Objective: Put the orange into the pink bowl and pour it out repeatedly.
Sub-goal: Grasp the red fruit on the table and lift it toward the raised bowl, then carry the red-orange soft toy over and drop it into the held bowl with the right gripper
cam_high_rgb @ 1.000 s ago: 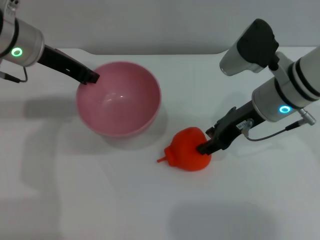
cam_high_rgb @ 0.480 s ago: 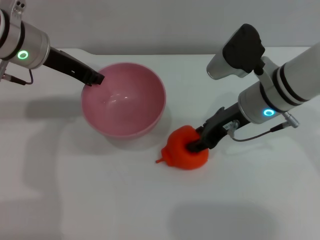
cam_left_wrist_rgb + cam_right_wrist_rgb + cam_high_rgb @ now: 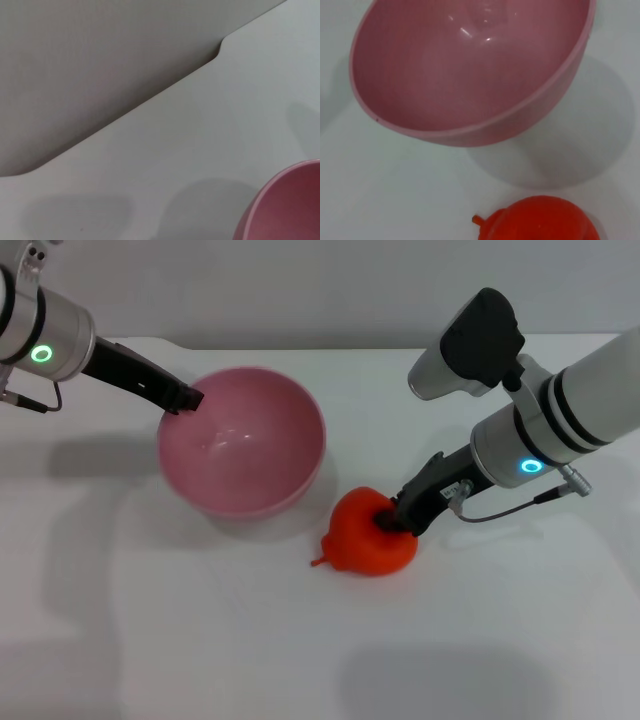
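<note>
Gripping the bowl rim with our left gripper, our right gripper is closing on the orange on the table.

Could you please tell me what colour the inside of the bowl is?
Plain glossy pink, unpatterned; the pink bowl shows best in the right wrist view.

White bench against a grey wall

The smooth bench has a notched back edge; the plain wall rises behind, with soft shadows under even light.
</note>
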Robot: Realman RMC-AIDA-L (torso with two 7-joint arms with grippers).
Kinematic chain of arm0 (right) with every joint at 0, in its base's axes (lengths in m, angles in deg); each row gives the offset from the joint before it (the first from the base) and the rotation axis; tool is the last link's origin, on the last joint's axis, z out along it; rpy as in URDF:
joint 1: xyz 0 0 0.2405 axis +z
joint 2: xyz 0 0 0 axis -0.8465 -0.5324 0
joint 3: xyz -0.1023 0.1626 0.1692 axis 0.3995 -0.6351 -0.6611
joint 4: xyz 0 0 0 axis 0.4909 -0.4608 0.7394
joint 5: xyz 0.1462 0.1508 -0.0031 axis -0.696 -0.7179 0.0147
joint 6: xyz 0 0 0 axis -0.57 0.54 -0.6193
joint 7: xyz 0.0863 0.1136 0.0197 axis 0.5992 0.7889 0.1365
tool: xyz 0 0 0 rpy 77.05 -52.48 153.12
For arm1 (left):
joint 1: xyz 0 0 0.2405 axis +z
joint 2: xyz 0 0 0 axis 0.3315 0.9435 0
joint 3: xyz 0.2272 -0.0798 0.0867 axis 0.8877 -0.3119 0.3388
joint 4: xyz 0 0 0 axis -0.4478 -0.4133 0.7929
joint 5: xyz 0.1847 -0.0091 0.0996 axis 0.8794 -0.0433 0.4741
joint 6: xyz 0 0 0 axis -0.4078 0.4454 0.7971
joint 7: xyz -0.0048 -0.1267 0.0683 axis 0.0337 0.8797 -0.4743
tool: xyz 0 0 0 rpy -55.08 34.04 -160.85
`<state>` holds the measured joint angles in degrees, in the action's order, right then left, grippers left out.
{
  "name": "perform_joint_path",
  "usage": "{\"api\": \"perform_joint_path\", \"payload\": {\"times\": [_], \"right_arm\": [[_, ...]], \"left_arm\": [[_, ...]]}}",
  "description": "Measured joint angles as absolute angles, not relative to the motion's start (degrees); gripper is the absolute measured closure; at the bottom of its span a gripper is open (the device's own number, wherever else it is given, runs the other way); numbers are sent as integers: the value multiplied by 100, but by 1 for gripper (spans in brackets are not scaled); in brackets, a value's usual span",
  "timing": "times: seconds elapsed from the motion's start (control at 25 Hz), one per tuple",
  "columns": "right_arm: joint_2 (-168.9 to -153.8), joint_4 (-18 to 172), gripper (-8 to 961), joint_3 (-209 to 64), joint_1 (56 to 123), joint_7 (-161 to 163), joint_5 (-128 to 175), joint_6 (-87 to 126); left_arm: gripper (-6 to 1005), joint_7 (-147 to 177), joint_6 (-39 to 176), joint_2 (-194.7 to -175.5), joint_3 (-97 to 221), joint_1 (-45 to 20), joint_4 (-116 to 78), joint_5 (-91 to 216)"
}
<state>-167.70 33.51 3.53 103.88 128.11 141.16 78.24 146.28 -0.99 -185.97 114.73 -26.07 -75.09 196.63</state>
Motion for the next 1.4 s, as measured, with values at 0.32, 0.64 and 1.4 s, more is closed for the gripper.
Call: {"api": "perform_joint_path", "payload": {"times": [0.32, 0.64, 1.4], "right_arm": [[-16773, 3033, 856, 233, 10165, 12852, 14106, 7730], [-16772, 1969, 897, -914, 9336, 12873, 13910, 7574], [-16794, 229, 852, -1410, 9074, 11636, 11463, 8916]], "left_arm": [[957, 14610, -99, -18593, 11473, -2570, -7522, 19663], [958, 14611, -115, -18546, 11472, -2552, -7540, 19663], [957, 14523, -106, -18734, 11557, -2594, -7505, 19662]]}}
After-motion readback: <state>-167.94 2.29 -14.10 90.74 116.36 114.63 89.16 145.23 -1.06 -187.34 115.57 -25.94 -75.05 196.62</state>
